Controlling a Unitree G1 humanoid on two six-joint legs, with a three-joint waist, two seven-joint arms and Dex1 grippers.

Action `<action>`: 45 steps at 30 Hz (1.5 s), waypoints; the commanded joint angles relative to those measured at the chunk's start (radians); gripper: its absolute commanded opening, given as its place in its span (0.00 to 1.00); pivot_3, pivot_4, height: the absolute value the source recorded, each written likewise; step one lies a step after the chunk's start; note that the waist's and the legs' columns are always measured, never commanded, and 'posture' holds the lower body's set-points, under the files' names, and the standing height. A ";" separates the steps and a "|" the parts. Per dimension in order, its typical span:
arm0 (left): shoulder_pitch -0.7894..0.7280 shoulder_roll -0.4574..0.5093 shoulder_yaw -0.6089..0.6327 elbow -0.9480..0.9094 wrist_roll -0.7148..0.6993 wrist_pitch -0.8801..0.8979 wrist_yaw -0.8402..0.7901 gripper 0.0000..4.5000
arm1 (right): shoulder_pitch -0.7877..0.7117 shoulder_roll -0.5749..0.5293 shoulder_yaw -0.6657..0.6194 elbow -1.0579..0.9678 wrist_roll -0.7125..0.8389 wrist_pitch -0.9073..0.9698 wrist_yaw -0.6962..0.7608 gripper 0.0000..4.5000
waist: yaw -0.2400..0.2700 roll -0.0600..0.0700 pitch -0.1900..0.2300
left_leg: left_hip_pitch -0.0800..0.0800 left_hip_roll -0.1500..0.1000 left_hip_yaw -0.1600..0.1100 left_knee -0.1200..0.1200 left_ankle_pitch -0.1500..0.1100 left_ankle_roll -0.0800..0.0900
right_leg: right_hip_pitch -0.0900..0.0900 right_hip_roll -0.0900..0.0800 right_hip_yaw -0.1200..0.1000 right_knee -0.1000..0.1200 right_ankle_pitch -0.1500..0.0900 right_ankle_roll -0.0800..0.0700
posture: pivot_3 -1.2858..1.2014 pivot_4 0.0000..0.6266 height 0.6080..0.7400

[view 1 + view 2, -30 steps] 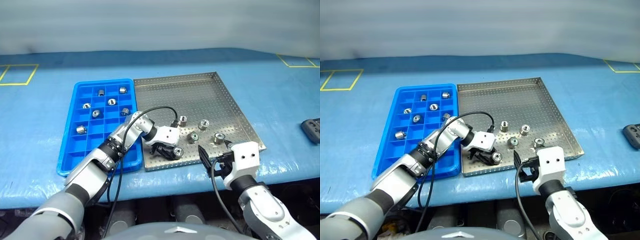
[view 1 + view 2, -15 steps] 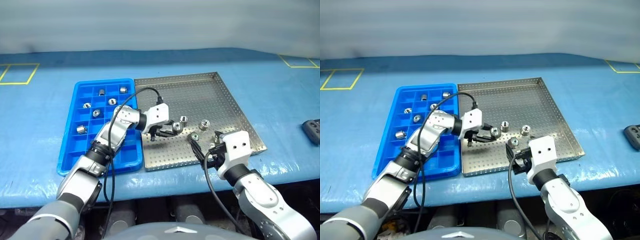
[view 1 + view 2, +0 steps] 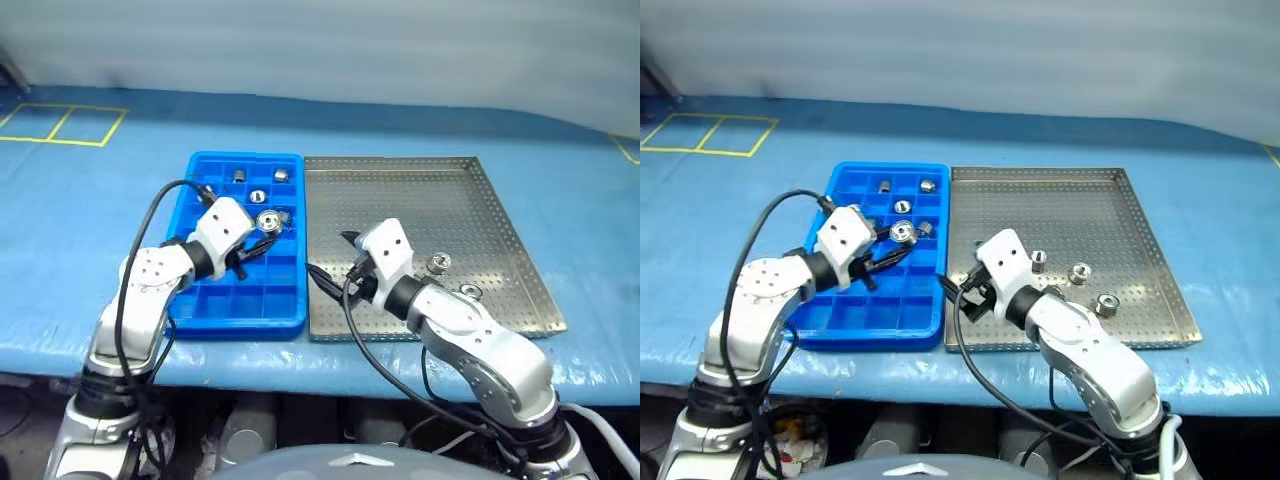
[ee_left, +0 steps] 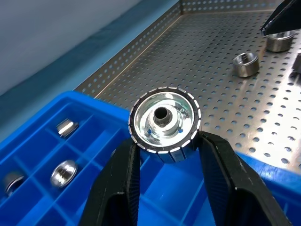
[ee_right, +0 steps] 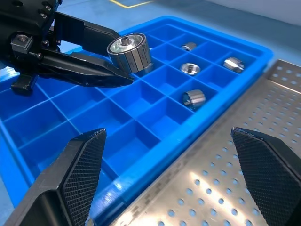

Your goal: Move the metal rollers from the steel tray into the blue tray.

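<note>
Your left gripper (image 3: 262,228) has its fingers (image 4: 117,181) clamped on one of the metal rollers (image 4: 164,122), gripped by its ribbed side so the bore faces out; that keeps it square for a drop into a cell. It hangs over the blue tray (image 3: 215,315), centre-left of the head view, above the cells near the tray's right wall. I'd judge you're mid-transfer, with the release not yet done. The left forearm comes in from the lower left, wrist angled right and slightly down across the tray. Several rollers already sit in cells (image 5: 194,99) at the tray's far end, so pick an empty one nearer you. Your right gripper (image 5: 164,155) has its fingers spread wide, holding nothing, and points at the seam between the blue tray and the steel tray (image 3: 500,185); its arm crosses the steel tray from the lower right. Four rollers (image 3: 1079,272) are left on the perforated floor, right of centre. Watch the clearance: both grippers are close together near the seam.
</note>
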 commanded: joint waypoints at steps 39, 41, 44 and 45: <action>-0.141 -0.007 -0.004 0.028 -0.299 0.045 0.020 1.00 | 0.220 0.049 -0.146 -0.185 -0.077 0.030 -0.041 1.00 | 0.025 0.000 0.001 | -0.002 -0.003 -0.003 -0.002 0.000 -0.001 | 0.000 -0.009 -0.012 -0.001 -0.003 -0.004 | 0.58 0.24 1.00; -0.201 -0.024 -0.037 0.073 -0.301 0.045 0.022 1.00 | 0.261 0.046 -0.188 -0.218 -0.078 0.042 -0.055 1.00 | 0.007 0.001 0.001 | -0.002 -0.003 -0.003 -0.002 0.000 -0.001 | 0.000 -0.009 -0.012 -0.001 -0.003 -0.004 | 0.57 0.24 1.00; -0.289 -0.065 -0.109 0.146 -0.308 0.030 -0.010 1.00 | 0.340 0.045 -0.262 -0.271 -0.084 0.055 -0.079 1.00 | -0.009 0.000 0.001 | -0.002 -0.003 -0.003 -0.002 0.000 -0.001 | 0.000 -0.008 -0.012 -0.001 -0.003 -0.004 | 0.55 0.24 1.00; -0.319 -0.078 -0.142 0.179 -0.298 0.009 -0.026 1.00 | 0.370 0.045 -0.286 -0.289 -0.087 0.058 -0.087 1.00 | -0.015 0.000 0.001 | -0.002 -0.004 -0.003 -0.001 0.000 -0.001 | 0.000 -0.008 -0.011 -0.001 -0.003 -0.004 | 0.54 0.24 1.00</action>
